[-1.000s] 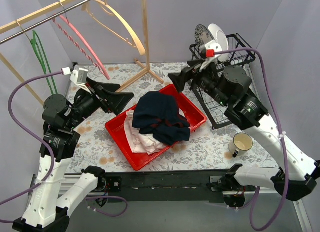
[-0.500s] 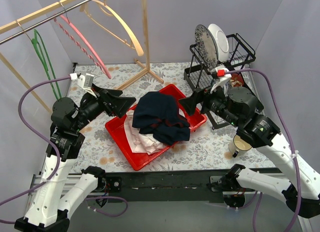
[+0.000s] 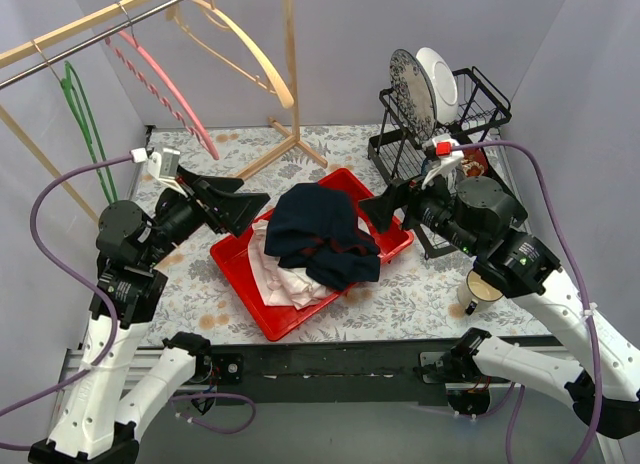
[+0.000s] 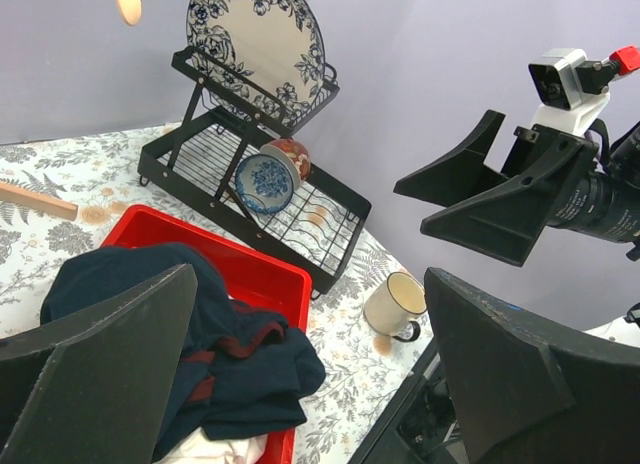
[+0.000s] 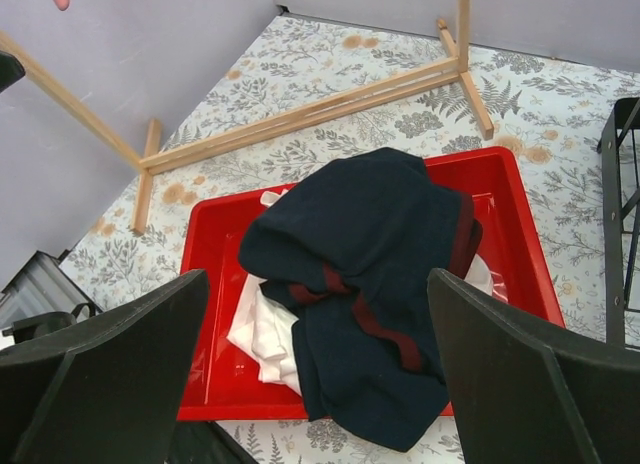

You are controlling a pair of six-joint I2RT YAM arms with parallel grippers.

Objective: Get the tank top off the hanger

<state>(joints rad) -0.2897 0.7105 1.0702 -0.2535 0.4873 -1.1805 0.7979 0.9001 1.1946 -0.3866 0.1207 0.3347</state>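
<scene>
Down in the red tray (image 3: pixel 235 274), heaped over some white cloth (image 3: pixel 290 282): a navy garment with dark red trim (image 3: pixel 325 234), most likely the tank top. Well clear of the rail (image 3: pixel 90 36) up at the far left, with nothing draped on the wooden hanger (image 3: pixel 255 54), the pink hanger (image 3: pixel 165 96) or the green hanger (image 3: pixel 85 114). Judging by that, little or nothing done yet on the task.

Left gripper (image 3: pixel 252 187) poised above the tray's left side, jaws spread wide, nothing between them. Right gripper (image 3: pixel 368 215) likewise over the tray's right side, wide open and empty. Neither touching the cloth.

Possible trouble from here: dropping either gripper straight into the heap and pinching the white cloth along with the navy one, or catching a finger on the tray's rim and shoving the tray across the surface (image 3: pixel 400 294). Also worth watching the right arm, close to the dish rack (image 3: pixel 455 119) and the mug (image 3: pixel 484 284); easy to tip the mug with a careless swing back. On the left, some risk of clipping the pink hanger on a high withdrawal and setting it swinging against its neighbours.
</scene>
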